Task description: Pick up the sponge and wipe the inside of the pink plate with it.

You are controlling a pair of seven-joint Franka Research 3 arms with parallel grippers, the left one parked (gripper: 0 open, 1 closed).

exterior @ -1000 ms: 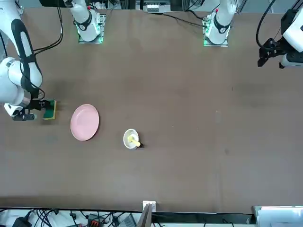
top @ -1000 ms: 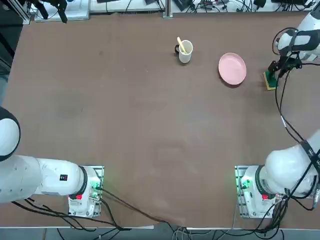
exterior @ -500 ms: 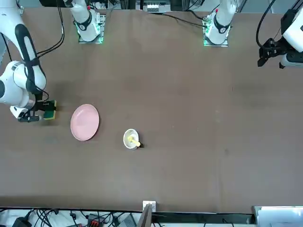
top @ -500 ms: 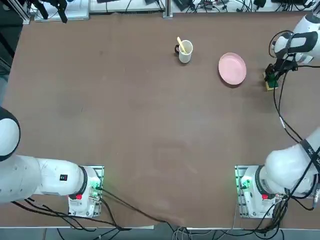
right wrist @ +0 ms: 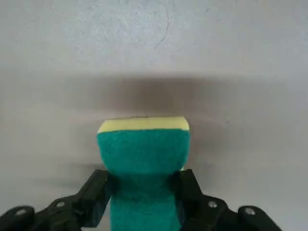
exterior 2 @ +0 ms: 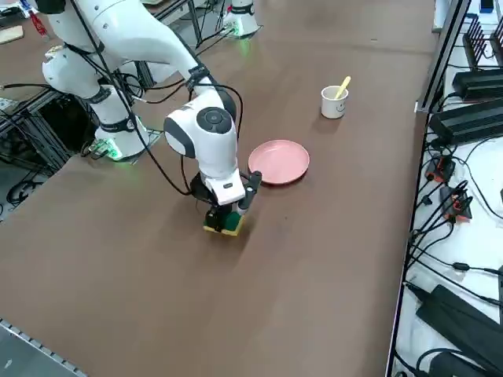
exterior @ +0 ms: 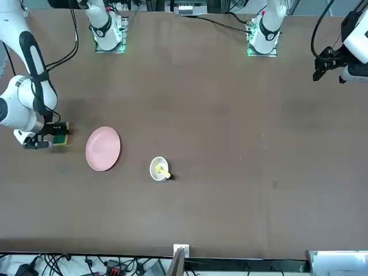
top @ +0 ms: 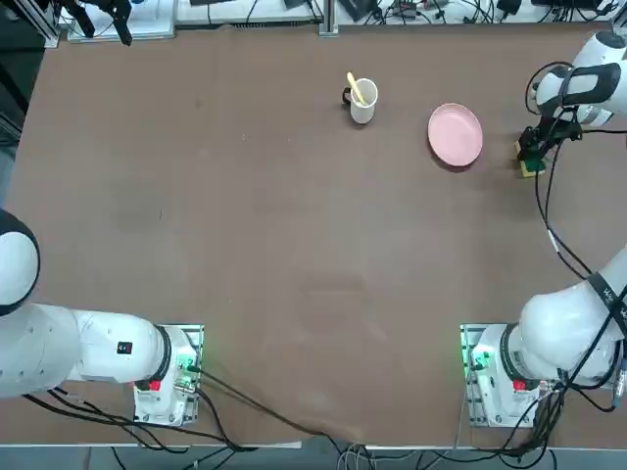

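The sponge [right wrist: 143, 149], green on top with a yellow layer under it, lies on the brown table to the right of the pink plate [top: 455, 134] in the top view. My right gripper [right wrist: 143, 180] stands straight over it, both black fingers pressed against the sponge's sides, which bulge slightly between them. From the right side view the sponge [exterior 2: 228, 225] still touches the table under the gripper [exterior 2: 226, 210]. The plate [exterior 2: 278, 162] is bare and lies a short way from the sponge. In the front view the gripper [exterior: 53, 137] covers most of the sponge [exterior: 62, 137].
A white mug [top: 363, 100] with a yellow utensil in it stands left of the plate in the top view. The table's right edge runs well away from the gripper. Cables and black equipment line the far side beyond the table.
The right gripper has come down over the sponge and its fingers have closed in on the sponge's sides. Plate and mug have not moved.
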